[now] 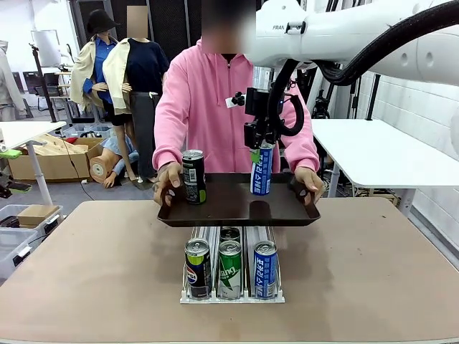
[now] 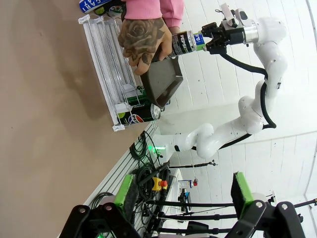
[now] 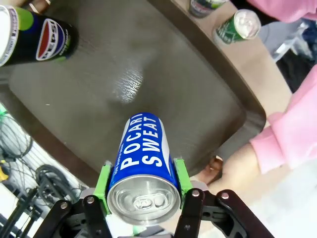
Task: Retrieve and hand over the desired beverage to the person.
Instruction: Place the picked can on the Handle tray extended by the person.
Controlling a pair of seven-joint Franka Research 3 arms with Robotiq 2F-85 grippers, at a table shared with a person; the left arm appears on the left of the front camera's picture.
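The person (image 1: 208, 93) in a pink hoodie holds a dark tray (image 1: 222, 208) with both hands above the table's far side. My right gripper (image 1: 259, 147) is shut on the top of a blue Pocari Sweat can (image 1: 261, 172), upright with its base at the tray's right part. Seen from the right wrist, the blue can (image 3: 141, 148) sits between the green pads (image 3: 103, 179) over the tray (image 3: 124, 84). A black Pepsi can (image 1: 193, 176) stands on the tray's left. My left gripper (image 2: 183, 193) is open and holds nothing, well away from the tray.
A clear can rack (image 1: 231, 295) lies on the brown table (image 1: 86, 272) under the tray, with a Pepsi can (image 1: 198, 266), a green can (image 1: 229, 269) and a blue can (image 1: 265, 269) at its front. A white table (image 1: 380, 150) stands at the right.
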